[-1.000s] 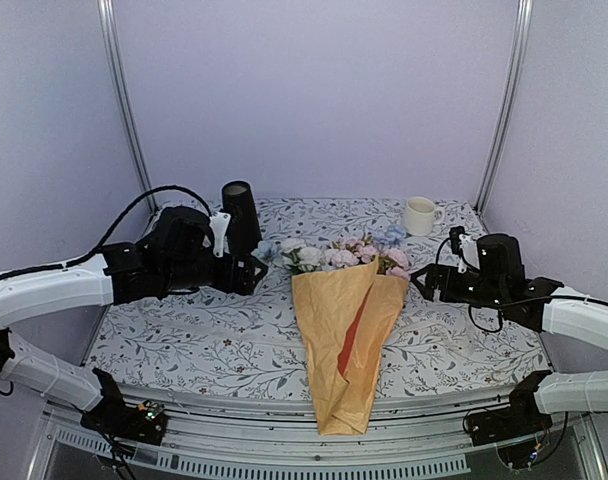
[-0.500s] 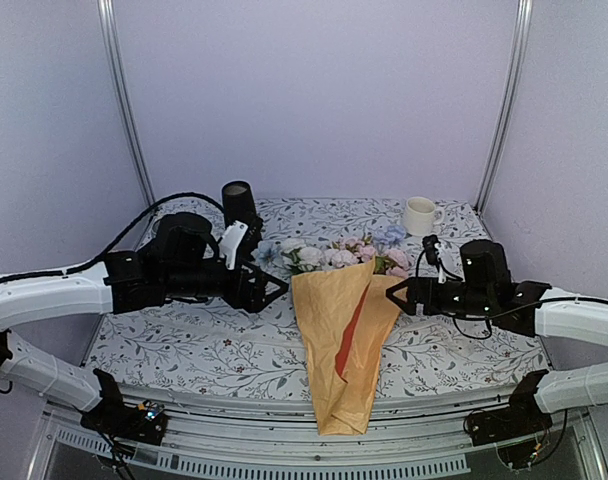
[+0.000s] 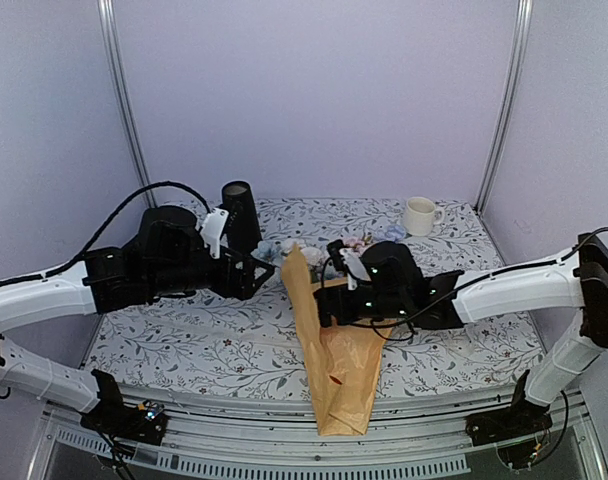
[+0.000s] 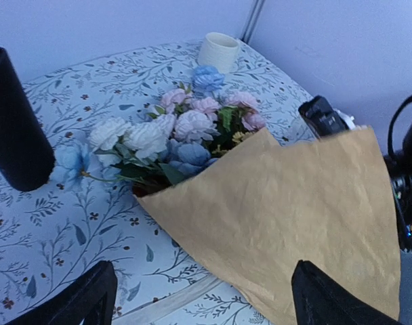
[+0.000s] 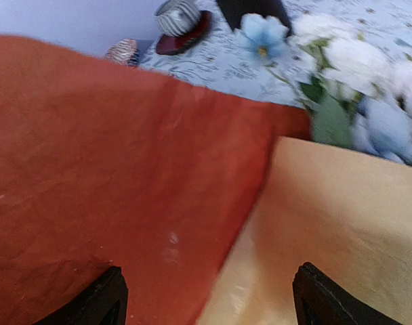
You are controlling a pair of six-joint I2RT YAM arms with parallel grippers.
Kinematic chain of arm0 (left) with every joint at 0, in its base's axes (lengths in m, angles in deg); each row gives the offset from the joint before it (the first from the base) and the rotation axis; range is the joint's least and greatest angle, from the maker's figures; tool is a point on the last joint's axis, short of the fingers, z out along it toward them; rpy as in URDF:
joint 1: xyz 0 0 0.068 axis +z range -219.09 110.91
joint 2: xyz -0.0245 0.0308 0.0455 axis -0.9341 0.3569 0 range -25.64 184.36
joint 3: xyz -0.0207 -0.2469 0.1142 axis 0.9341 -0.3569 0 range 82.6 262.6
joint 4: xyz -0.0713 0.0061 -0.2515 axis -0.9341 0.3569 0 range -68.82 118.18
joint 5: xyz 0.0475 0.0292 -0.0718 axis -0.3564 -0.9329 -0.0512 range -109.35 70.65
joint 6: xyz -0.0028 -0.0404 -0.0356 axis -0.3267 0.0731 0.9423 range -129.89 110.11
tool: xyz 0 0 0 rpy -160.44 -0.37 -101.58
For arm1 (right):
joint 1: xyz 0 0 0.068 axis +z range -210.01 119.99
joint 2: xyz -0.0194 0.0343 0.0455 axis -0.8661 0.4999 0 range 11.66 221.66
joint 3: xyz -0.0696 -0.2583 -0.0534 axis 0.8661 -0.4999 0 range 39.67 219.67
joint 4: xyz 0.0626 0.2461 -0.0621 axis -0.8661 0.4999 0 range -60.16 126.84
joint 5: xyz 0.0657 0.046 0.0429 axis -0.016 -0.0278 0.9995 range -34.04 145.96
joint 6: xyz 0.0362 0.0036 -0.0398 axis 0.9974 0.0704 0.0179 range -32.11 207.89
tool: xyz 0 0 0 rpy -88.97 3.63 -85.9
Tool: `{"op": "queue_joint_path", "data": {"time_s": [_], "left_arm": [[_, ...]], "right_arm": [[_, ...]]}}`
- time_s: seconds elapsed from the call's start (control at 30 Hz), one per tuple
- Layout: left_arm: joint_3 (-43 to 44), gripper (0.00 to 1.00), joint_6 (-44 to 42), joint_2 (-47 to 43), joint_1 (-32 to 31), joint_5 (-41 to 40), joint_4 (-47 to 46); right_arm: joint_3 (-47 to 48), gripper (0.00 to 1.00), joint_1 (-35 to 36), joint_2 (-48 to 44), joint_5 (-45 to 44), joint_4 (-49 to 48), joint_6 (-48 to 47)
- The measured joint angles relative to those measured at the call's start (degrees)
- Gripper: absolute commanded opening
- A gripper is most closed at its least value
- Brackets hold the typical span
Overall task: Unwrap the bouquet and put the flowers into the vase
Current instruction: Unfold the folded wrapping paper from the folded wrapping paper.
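On the desk [image 3: 444,340], the bouquet [image 3: 339,370] lies wrapped, heads rearward; the vase [image 3: 237,210] stands back left. Both the left tool [image 4: 209,298] and right tool [image 5: 213,298] are spread, the right over the paper [image 4: 314,203]. Pinching one loose paper edge, clear of the flowers [image 4: 186,128], looks wisest.

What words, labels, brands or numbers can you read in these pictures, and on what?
None can be read. The bouquet, vase, white mug and patterned tablecloth show no lettering. The striped cup bears stripes only.
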Motion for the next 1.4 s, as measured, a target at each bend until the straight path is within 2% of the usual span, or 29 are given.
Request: {"op": "queue_joint_path", "data": {"time_s": [0.17, 0.37, 0.6, 0.8, 0.93, 1.1, 1.23, 1.4], "left_arm": [[1.09, 0.94, 2.6, -3.78, 0.13, -7.28, 4.92], [5.4, 0.97, 5.22, -7.69, 0.24, -13.07, 13.92], [9.33, 0.98, 5.38, -13.22, 0.28, -13.99, 17.07], [9.4, 0.96, 5.22, -10.27, 0.28, -10.67, 17.0], [8.92, 0.94, 5.18, -6.84, 0.28, -7.32, 16.33], [7.61, 0.92, 5.31, -4.15, 0.28, -3.74, 14.32], [5.99, 0.86, 6.08, -2.64, 0.28, -0.48, 10.86], [4.76, 0.81, 7.21, 1.88, 0.28, 5.03, 5.84]], "right_arm": [[12.37, 0.88, 7.89, 10.38, 0.26, -2.45, -2.56], [19.67, 0.88, 12.11, 18.86, 4.72, -3.08, -4.92], [23.21, 0.89, 12.61, 23.87, 9.18, -1.62, -5.4], [23.74, 0.91, 12.61, 24.04, 8.83, -1.05, -5.77], [22.64, 0.92, 12.61, 22.25, 4.37, -0.39, -6.88], [16.13, 0.93, 12.61, 12.68, -4.17, 0.33, -8.02], [10.49, 0.95, 12.59, 3.87, -11.89, 0.31, -8.44], [6.54, 0.95, 11.96, -1.22, -18.27, 1.7, -8.33]]}}
